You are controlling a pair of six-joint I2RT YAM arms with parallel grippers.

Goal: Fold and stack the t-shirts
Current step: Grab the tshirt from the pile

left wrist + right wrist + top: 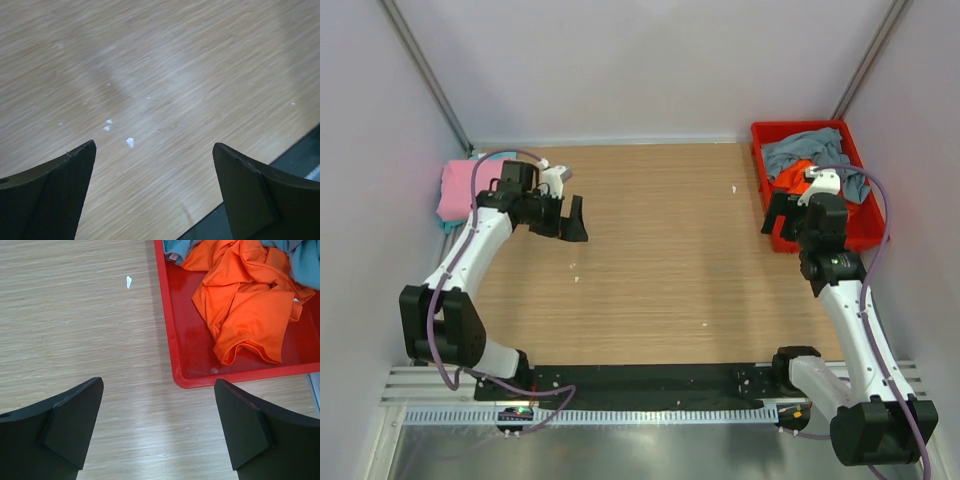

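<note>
A folded pink t-shirt (455, 190) lies at the far left of the table, with a teal edge (447, 226) showing under it. A crumpled orange t-shirt (790, 176) and a grey-blue t-shirt (812, 150) lie in the red bin (800, 125) at the far right. My left gripper (565, 224) is open and empty, just right of the pink shirt, over bare wood (154, 145). My right gripper (783, 222) is open and empty at the bin's near left corner (159, 381). The orange shirt (245, 300) and the grey-blue shirt (305, 260) show just ahead of it.
The bin's red rim (167, 315) stands in front of the right gripper's right finger. Small white specks (130, 142) lie on the wooden table (660, 230). Grey walls close in the table on three sides. A black rail runs along the near edge.
</note>
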